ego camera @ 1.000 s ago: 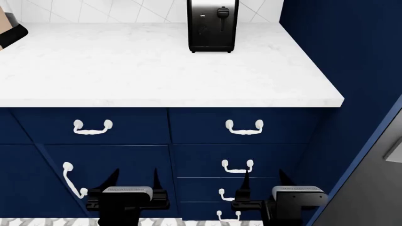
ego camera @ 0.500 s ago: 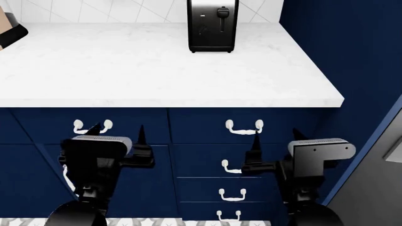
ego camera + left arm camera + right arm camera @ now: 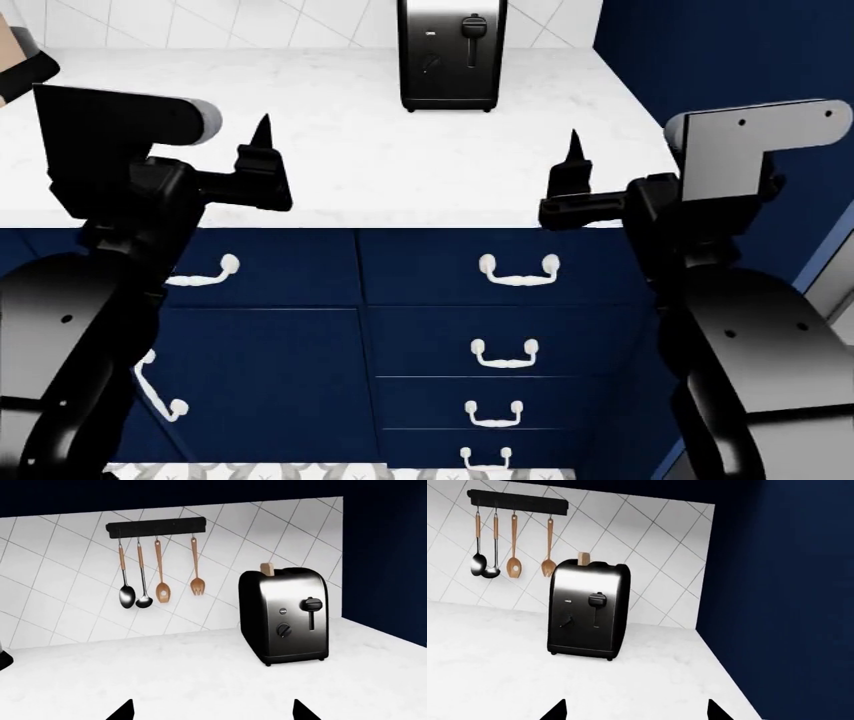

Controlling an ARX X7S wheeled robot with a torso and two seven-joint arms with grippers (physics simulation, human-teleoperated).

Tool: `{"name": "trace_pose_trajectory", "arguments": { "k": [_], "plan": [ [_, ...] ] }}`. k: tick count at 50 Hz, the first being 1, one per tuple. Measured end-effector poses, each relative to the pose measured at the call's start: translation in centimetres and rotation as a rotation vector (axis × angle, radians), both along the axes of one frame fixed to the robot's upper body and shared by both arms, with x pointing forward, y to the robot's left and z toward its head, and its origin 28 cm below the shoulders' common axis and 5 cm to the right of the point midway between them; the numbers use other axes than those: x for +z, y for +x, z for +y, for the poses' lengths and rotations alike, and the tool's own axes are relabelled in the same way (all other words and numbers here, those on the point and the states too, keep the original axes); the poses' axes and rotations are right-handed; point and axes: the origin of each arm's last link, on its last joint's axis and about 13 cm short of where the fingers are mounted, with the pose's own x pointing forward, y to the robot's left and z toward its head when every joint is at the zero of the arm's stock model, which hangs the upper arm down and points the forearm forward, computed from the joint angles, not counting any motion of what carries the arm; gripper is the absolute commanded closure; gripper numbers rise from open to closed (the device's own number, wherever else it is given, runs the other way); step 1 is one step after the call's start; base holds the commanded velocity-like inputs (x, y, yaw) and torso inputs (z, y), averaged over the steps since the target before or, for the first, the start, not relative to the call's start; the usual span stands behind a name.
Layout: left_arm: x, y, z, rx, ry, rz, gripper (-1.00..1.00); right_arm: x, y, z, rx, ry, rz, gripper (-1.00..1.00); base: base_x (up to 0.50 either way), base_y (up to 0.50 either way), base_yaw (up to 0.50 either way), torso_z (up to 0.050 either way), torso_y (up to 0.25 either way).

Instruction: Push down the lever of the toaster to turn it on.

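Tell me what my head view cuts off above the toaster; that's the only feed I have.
Observer: A piece of bread sticks up out of the toaster.
Operator: Report the lever's position.
Observer: The lever sits at the top of its slot, not pressed, in both wrist views.
Operator: Say what's on the wall.
Observer: A black rail holds four hanging utensils left of the toaster.
Operator: Give me the gripper states.
Observer: The left gripper and right gripper both show spread fingertips with nothing between them, well short of the toaster.
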Motion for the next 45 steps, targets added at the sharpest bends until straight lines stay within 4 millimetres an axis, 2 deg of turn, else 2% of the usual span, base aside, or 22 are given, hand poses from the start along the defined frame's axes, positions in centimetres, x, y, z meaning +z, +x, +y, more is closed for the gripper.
{"name": "trace_pose_trajectory", "arguments": {
  "k": [10,33,45],
  "plan": [
    [1.8,0.4,0.3,0.007,-0.001,-0.028,-1.0,2.0,0.4,-0.2,-0.007,0.02,-0.018,-1.0,0.0,0.0,0.0,0.0,0.0],
    [1.6,0.0,0.2,-0.014,-0.024,-0.034,-1.0,1.6,0.5,-0.4,-0.023,0.05,-0.005,-1.0,0.0,0.0,0.0,0.0,0.0],
    [1.6,0.0,0.2,-0.017,-0.025,-0.038,-1.0,1.4,0.6,-0.5,-0.018,0.057,0.007,-1.0,0.43,0.26,0.0,0.0,0.0]
  ]
}}
